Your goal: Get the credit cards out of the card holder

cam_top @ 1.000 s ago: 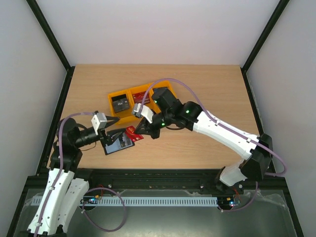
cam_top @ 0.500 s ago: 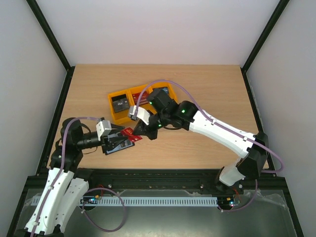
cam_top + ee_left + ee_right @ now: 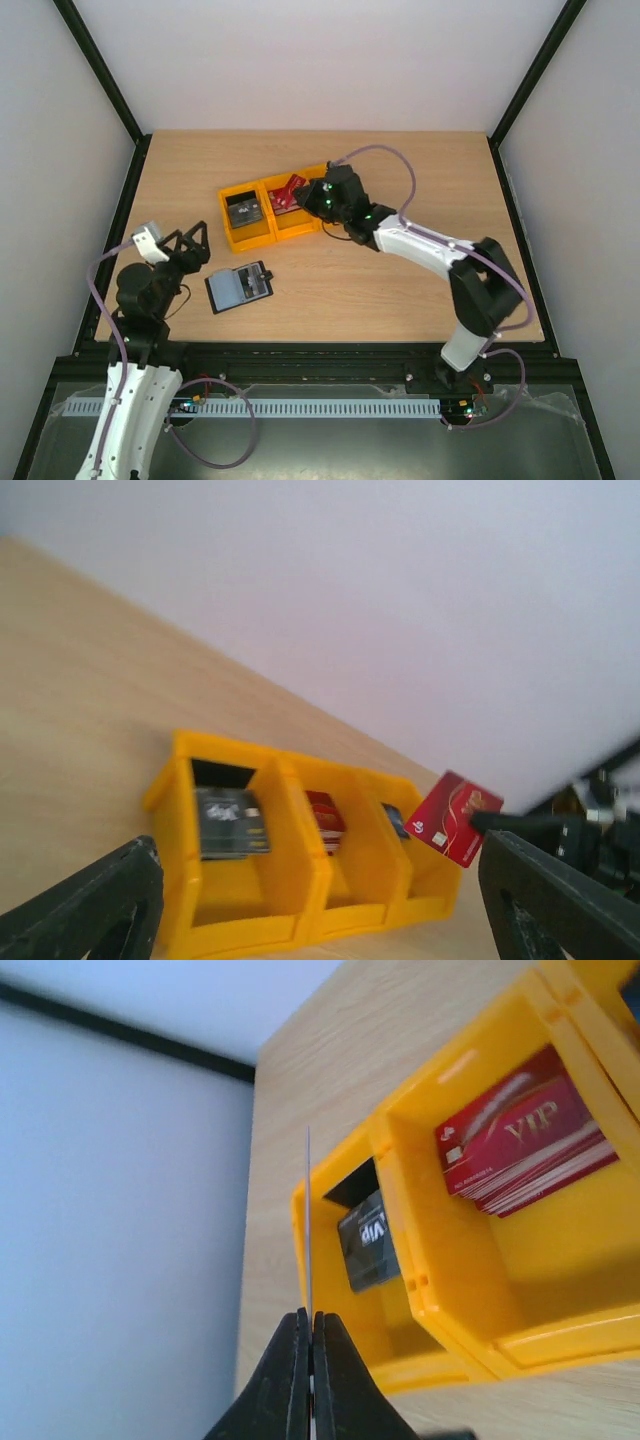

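**Right gripper pinches a red card over the bins; left gripper wide and empty**

The right gripper [image 3: 310, 1328] has its fingers pressed together on a red card [image 3: 452, 818], gripping it by one edge. In its own wrist view the card shows edge-on as a thin line rising from between the fingertips. The card hangs in the air above the yellow bins [image 3: 240, 932], touching none of them. Which compartment it is over cannot be told.

The bins form a row of three compartments. One end holds grey cards [image 3: 368, 1242], the middle holds a stack of red cards [image 3: 525, 1145], and a blue card [image 3: 395, 820] sits in the other end.

The left gripper [image 3: 192, 243] is spread wide, its fingers far apart, and it holds and touches nothing. It sits near the left edge of the table [image 3: 400, 290], raised and tilted toward the bins.

The card holder [image 3: 240, 287] lies open and flat on the table with its blue-grey inside up. It is in front of the bins, beside the left gripper and clear of both grippers. Whether a card is in its pockets is too small to tell
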Action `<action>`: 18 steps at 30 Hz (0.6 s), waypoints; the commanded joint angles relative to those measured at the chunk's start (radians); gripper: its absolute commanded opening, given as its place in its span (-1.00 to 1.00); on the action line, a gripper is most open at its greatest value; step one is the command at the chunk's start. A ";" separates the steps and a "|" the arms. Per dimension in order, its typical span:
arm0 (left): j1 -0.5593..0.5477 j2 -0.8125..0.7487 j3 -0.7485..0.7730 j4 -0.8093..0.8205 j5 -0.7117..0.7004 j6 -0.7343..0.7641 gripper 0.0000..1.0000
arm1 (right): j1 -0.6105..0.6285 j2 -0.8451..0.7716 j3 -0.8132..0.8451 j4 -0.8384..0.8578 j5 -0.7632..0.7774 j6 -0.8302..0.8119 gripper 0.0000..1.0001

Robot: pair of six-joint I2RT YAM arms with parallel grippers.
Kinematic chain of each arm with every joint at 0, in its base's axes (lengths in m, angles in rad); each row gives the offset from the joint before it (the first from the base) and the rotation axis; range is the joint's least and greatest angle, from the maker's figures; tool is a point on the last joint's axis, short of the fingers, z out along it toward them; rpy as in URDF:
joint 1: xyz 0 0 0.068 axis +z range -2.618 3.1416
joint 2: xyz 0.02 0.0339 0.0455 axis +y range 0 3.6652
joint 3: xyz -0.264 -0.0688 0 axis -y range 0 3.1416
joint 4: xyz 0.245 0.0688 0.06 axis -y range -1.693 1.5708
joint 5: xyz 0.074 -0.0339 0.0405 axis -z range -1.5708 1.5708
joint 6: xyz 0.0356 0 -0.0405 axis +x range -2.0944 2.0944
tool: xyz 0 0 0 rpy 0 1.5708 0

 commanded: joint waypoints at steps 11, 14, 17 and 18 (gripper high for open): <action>0.112 -0.212 -0.211 -0.267 -0.255 -0.471 0.98 | 0.049 0.422 0.189 0.156 0.386 0.753 -0.97; 0.112 -0.233 -0.223 -0.250 -0.258 -0.470 0.99 | 0.049 0.454 0.203 0.162 0.433 0.783 -0.97; 0.113 -0.248 -0.239 -0.239 -0.250 -0.482 0.99 | 0.049 0.492 0.238 0.153 0.462 0.799 -0.97; 0.113 -0.253 -0.244 -0.238 -0.249 -0.486 0.99 | 0.049 0.506 0.255 0.139 0.467 0.802 -0.97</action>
